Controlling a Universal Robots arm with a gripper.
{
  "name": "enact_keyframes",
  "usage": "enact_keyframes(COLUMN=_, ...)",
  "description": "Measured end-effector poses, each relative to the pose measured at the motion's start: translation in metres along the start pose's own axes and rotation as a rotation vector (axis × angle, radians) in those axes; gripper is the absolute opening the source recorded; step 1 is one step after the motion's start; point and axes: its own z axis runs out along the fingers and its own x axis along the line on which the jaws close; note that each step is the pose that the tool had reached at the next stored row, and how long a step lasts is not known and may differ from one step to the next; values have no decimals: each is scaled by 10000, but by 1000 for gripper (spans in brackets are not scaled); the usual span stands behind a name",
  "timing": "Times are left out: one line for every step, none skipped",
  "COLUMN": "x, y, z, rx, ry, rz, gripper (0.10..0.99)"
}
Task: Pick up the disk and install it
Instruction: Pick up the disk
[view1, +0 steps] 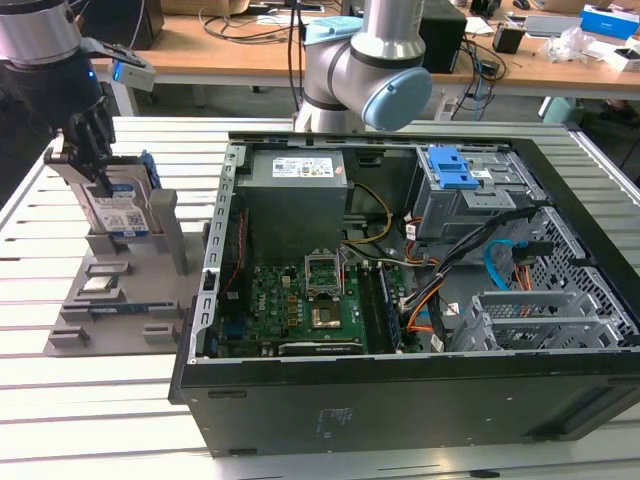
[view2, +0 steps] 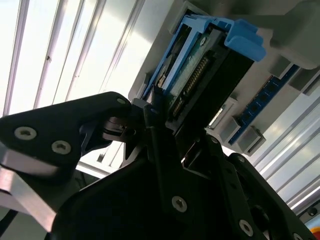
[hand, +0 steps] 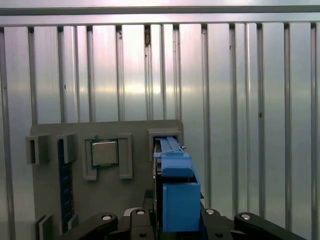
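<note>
Gripper: I see it (view1: 97, 150) at the exterior view's left, over the grey holder (view1: 170, 235), well apart from the open case (view1: 400, 400).
Grip: in the second wrist view the gripper (view2: 175, 117) has its black fingers (view2: 154, 122) narrowed down on either side of the disk (view2: 197, 70), and I read it as clamped on the top edge. The far finger's contact is hidden from me, so I say that with some caution.
Disk: it (view1: 118, 208) stands upright on edge in a slot at the back of the holder, label facing the exterior camera, blue caddy around it.
Disk from the wrist: in the first wrist view the caddy's blue end (hand: 179, 197) rises between the two fingers of the gripper (hand: 176, 220).
Seating: I cannot tell whether its lower edge touches the slot floor.
Holder: it (hand: 135, 130) lies on the slatted metal table (view1: 60, 400) and also carries a chip (hand: 105, 153) and a memory stick (hand: 65, 185), both beside the disk's slot.
Case: lying on its side, lid off, just beside the holder. Inside I see the power supply (view1: 295, 190), the motherboard (view1: 290, 300) and a blue latch (view1: 448, 165) on the drive cage.
Arm: its grey joint (view1: 370, 70) stands behind the case.
</note>
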Motion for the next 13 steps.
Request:
enact_keyframes(x=-2, y=0, z=-14, rx=1, ry=0, rz=1, gripper=365)
enact_keyframes(x=-3, y=0, z=-23, rx=1, ry=0, rz=1, gripper=365)
enact_keyframes(x=-4, y=-1, z=-38, rx=0, ry=0, rz=0, gripper=365)
enact_keyframes(x=-4, y=-1, z=-51, rx=1, ry=0, rz=1, gripper=365)
enact_keyframes(x=-5, y=-1, z=-76, rx=1, ry=0, rz=0, gripper=365)
enact_keyframes(x=-6, y=-1, z=-94, rx=1, ry=0, rz=1, gripper=365)
enact_keyframes(x=-7, y=-2, z=-114, rx=1, ry=0, rz=0, gripper=365)
enact_keyframes(x=-8, y=-2, z=-133, rx=1, ry=0, rz=0, gripper=365)
enact_keyframes(x=-9, y=-2, z=-158, rx=0, ry=0, rz=1, gripper=365)
enact_keyframes(x=-11, y=-3, z=-179, rx=1, ry=0, rz=1, gripper=365)
enact_keyframes(x=-11, y=-3, z=-196, rx=1, ry=2, rz=0, gripper=365)
enact_keyframes(x=-14, y=-4, z=-237, rx=1, ry=3, rz=1, gripper=365)
enact_keyframes(x=-16, y=-4, z=-269, rx=1, ry=4, rz=0, gripper=365)
